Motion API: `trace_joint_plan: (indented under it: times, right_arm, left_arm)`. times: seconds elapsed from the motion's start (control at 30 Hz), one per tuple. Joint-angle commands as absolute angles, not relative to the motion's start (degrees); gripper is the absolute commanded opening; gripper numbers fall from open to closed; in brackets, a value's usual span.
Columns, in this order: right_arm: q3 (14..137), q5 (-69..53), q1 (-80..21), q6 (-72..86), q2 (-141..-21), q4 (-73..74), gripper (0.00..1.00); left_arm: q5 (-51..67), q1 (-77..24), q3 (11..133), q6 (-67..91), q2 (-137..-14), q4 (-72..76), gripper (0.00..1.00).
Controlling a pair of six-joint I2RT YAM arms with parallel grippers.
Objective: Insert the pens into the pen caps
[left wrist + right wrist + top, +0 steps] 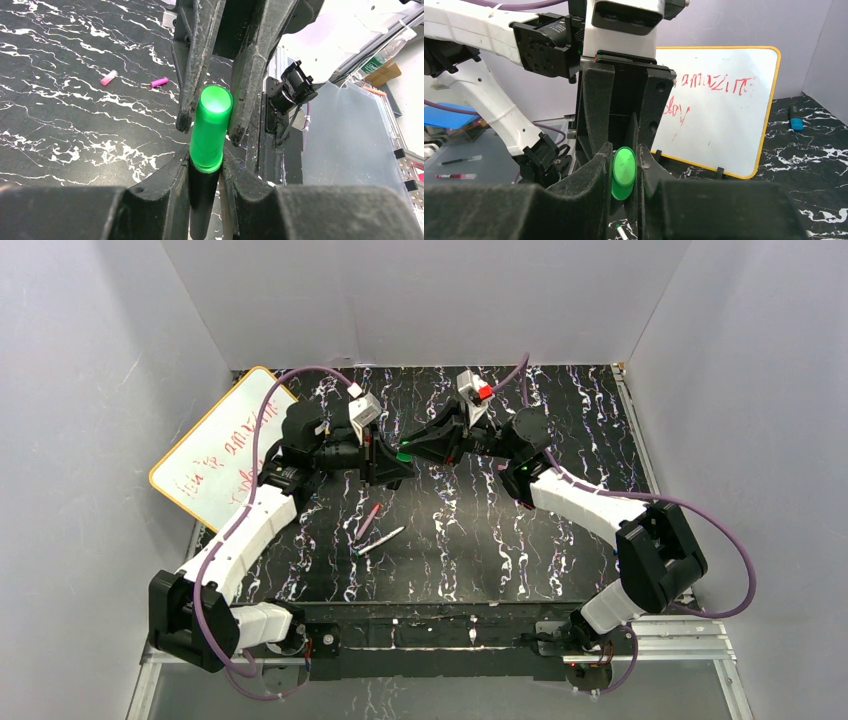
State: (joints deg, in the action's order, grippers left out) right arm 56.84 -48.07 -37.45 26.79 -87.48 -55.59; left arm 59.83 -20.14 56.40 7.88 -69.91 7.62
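Black, white-veined table (pixel 500 540), closed in by grey walls (pixel 420 300) on three sides. Yellow-rimmed whiteboard (pixel 215 455) with red writing, leaning at the far left. Over the far centre the left gripper (pixel 388 462) and right gripper (pixel 422 448) meet tip to tip and crowd the joint from above. The left gripper is clamped on the black pen (pixel 202 200). The right gripper pinches the green cap (pixel 210 125), which is set end-on against the pen's barrel, both off the table. Magenta pen (pixel 366 521) and white-grey pen (pixel 381 539) lie close together on the table, nearer the bases. Only the left wrist view clearly shows the pink cap (pixel 108 77) and magenta cap (pixel 160 82), lying apart on the table beyond the fingers. Only the right wrist view shows a blue-and-black item (pixel 795 120) beside the whiteboard.
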Motion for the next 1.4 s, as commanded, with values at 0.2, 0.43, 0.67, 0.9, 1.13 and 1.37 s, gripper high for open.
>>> trace_joint_plan:
  times: [0.2,0.43,0.67,0.9,1.13,1.37]
  right_arm:
    - [50.3,-67.3,-42.2,28.2,-93.9,-38.5,0.10]
    - [50.3,-67.4,-42.6,28.3,-94.8,-38.5,0.10]
    - [50.2,-67.4,-43.0,28.4,-95.4,-38.6,0.10]
    - [49.8,-67.3,-43.7,28.9,-96.1,-39.3,0.10]
    - [48.6,-67.0,-44.6,31.6,-97.0,-43.1,0.10]
    - [46.9,-66.7,-46.1,37.3,-98.7,-51.4,0.10]
  left_arm:
    - [57.5,-17.8,69.4,9.9,-68.1,27.0,0.00]
    - [57.5,-17.8,69.9,9.4,-68.2,26.7,0.00]
    - [57.4,-17.8,70.2,9.3,-68.1,26.9,0.00]
    - [56.8,-17.6,70.4,8.9,-67.4,26.7,0.00]
    - [56.0,-17.3,70.5,8.9,-66.5,27.6,0.00]
    - [54.1,-17.1,70.6,9.5,-65.0,30.0,0.00]
